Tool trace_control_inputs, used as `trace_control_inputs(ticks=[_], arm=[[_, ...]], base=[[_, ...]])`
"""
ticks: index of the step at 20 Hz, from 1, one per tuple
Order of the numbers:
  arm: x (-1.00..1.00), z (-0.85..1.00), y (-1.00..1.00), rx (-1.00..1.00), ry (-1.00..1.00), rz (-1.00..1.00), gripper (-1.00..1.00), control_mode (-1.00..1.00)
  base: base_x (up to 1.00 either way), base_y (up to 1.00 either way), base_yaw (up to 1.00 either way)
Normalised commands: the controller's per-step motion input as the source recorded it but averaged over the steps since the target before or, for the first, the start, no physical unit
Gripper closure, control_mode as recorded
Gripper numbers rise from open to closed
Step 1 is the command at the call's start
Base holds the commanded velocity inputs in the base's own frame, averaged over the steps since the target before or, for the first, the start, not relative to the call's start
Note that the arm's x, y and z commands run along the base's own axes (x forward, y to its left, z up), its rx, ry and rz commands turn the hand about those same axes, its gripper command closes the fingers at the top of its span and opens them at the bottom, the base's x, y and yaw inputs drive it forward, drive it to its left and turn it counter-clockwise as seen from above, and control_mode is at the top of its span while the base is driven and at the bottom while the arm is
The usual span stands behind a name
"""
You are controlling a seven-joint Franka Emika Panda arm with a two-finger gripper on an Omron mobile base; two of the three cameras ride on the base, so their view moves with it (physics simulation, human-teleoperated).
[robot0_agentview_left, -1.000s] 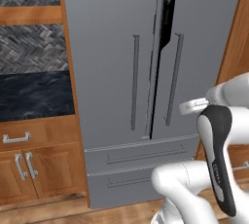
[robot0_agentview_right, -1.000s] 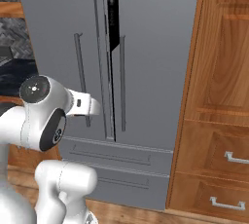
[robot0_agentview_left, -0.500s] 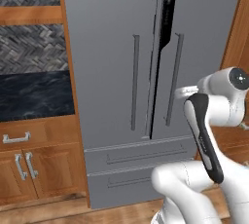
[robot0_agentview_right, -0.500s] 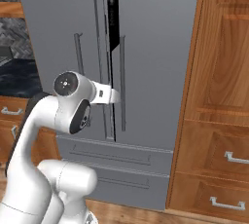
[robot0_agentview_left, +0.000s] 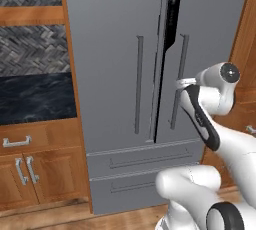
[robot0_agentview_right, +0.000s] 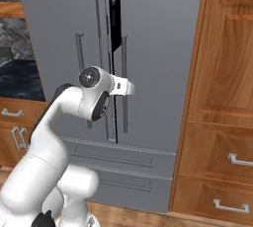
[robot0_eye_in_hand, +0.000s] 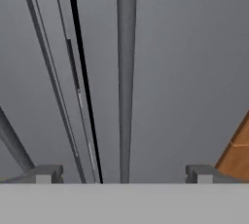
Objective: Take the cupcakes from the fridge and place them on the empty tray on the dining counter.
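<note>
The tall grey fridge (robot0_agentview_left: 115,49) stands straight ahead, with a narrow dark gap between its two doors. My gripper (robot0_agentview_left: 183,82) hovers right in front of the right door's long bar handle (robot0_agentview_left: 176,104). In the hand view that handle (robot0_eye_in_hand: 125,82) runs up the middle between my two fingertips (robot0_eye_in_hand: 46,172), and the gripper (robot0_eye_in_hand: 124,172) is open with nothing in it. From the right base view the gripper (robot0_agentview_right: 129,88) sits at the handle (robot0_agentview_right: 124,112), about mid height. The cupcakes are hidden, and the tray and dining counter are out of view.
Left of the fridge are wooden cabinets (robot0_agentview_left: 30,169) under a dark marbled wall counter (robot0_agentview_left: 30,96) and a herringbone backsplash. A tall wooden cabinet with drawers (robot0_agentview_right: 222,122) flanks the fridge on the right. The fridge's lower drawers (robot0_agentview_left: 145,159) sit beneath my hand.
My arm has swung up and forward, carrying the hand from lower down and farther back to right in front of the right door's handle. The jaws stayed open.
</note>
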Motion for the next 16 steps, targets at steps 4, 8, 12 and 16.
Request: trace_control_inputs(ticks=[4, 8, 12, 16], arm=[[1.0, -0.09, -0.01, 0.05, -0.11, 0.0, -1.0, -1.0], [0.99, -0.1, 0.0, 0.03, -0.14, 0.0, -1.0, -1.0], [0.88, -0.08, -0.14, 0.03, -0.12, 0.0, -1.0, -1.0], [0.87, -0.05, -0.27, 0.05, -0.06, 0.0, -1.0, -1.0]], base=[[0.0, 0.0, 0.0], [0.0, 0.0, 0.0], [0.0, 0.0, 0.0], [0.0, 0.0, 0.0]])
